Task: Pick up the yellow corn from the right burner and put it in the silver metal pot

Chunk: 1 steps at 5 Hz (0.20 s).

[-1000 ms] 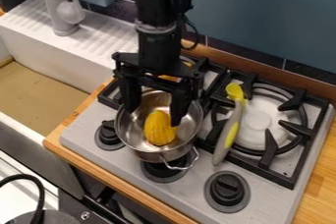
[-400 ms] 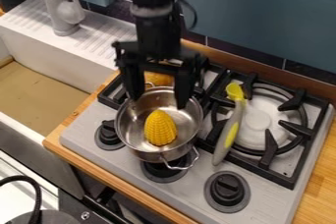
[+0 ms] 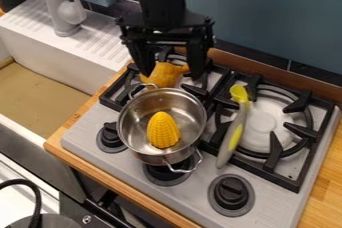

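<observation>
Gripper: black, it hangs above the back left part of the stove (image 3: 264, 192), its two fingers (image 3: 198, 59) wide apart; it is open (image 3: 171, 77) and grips nothing.
Orange-yellow toy: it lies at the back left corner of the stove, below and between the fingertips; whether they touch the toy (image 3: 162, 73), I cannot tell.
Pot: a metal pot (image 3: 184, 106) with two handles stands near the front left corner, just before the toy.
Corn: the yellow corn (image 3: 163, 131) is inside the pot, its narrow end toward the back edge.
Spoon: a grey and yellow-green spoon (image 3: 234, 134) lies right of the pot, head toward the back edge, handle toward the front edge.
Knobs: three black knobs (image 3: 231, 192) are along the front edge.
Room: wooden counter (image 3: 328, 182) around the stove; at left, a white sink (image 3: 40, 64) with a grey faucet (image 3: 67, 16); behind, dark tiles (image 3: 317, 74) and a blue panel (image 3: 267, 22).
</observation>
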{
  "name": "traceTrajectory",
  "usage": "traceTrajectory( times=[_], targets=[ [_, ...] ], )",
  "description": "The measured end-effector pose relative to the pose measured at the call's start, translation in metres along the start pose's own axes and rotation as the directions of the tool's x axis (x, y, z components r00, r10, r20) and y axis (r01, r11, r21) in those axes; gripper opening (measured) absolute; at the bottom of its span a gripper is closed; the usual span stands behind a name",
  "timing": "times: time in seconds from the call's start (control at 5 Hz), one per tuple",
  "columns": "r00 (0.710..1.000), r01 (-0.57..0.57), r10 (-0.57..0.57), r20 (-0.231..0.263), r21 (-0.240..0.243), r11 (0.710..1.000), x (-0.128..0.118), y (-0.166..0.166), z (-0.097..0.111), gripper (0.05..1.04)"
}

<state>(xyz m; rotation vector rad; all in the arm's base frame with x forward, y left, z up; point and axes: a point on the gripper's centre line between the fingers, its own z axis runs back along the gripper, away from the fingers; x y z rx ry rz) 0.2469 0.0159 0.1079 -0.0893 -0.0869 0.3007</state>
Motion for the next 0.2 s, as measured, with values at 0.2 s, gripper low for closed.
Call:
traceTrajectory(
  times=[0.2],
  targets=[
    [1.0,-0.013,0.013,0.02,0.034,0.999,0.0083,-0.0142,-0.004,1.001]
  ],
)
